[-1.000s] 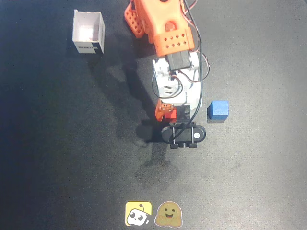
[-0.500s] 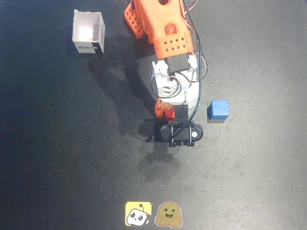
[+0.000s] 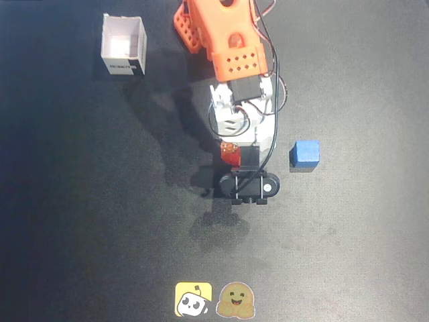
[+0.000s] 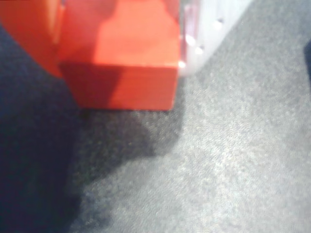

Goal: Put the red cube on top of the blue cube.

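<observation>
From my remote station, the overhead view gives me a dark, matte black table surface (image 3: pixel 80 235) filling the whole picture, with no wall, floor or window visible. A white open-topped box (image 3: pixel 123 44) stands near the desk's top left corner. Two cartoon stickers, one yellow (image 3: pixel 194 299) and one tan (image 3: pixel 234 300), sit side by side at the bottom edge. Light falls from above, casting soft shadows across the desk's middle. In the wrist view the surface (image 4: pixel 233 160) looks grey and finely grained.
</observation>
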